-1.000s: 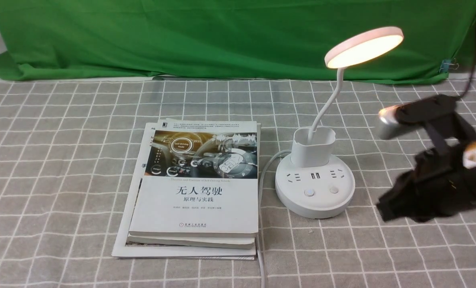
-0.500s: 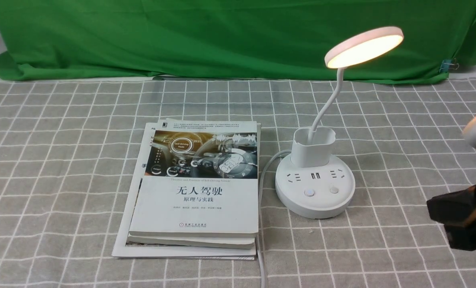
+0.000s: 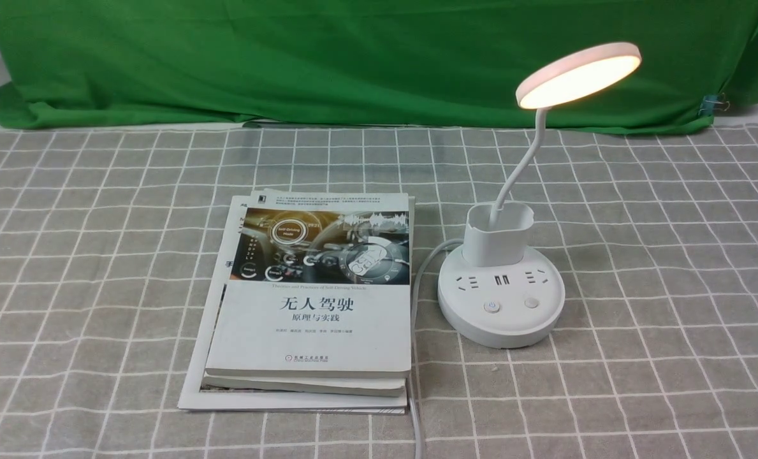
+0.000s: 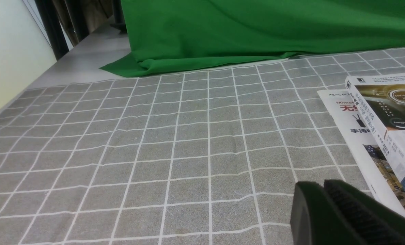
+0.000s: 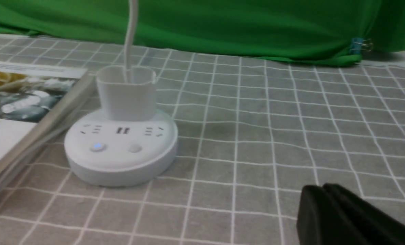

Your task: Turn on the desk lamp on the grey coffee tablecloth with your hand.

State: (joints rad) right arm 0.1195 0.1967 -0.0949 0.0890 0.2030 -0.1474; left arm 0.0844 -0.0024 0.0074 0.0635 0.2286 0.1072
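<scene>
The white desk lamp stands on the grey coffee tablecloth, right of centre. Its disc head glows warm white. A button on the base shows a small blue light, also seen in the right wrist view. The lamp's base also shows in the right wrist view. The black hand is out of the front view. My right gripper is shut and empty, apart from the lamp's base. My left gripper is shut and empty over the cloth, beside the books.
A stack of books lies just left of the lamp, also in the left wrist view. The lamp's grey cord runs between them toward the front edge. A green cloth backdrop hangs behind.
The black hand has drawn away to the right and left the front view. The lamp stays lit and a button on its base now shows a blue mark.
</scene>
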